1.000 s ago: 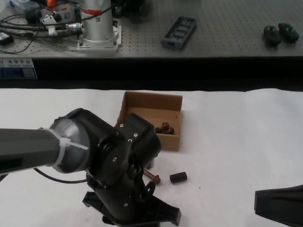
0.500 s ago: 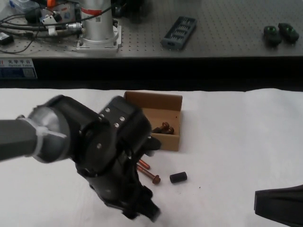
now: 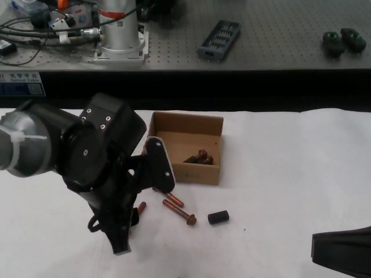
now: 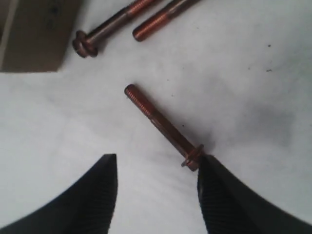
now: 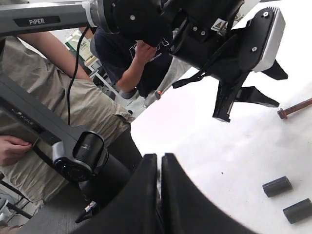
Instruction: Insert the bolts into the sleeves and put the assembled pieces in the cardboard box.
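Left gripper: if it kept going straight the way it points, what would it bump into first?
Probably the bolt, which lies just ahead of the open left gripper. Depth is unclear, so it might instead touch the white sheet beside the bolt first.

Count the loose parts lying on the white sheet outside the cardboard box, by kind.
Bolts: 3
Sleeves: 2
Total: 5
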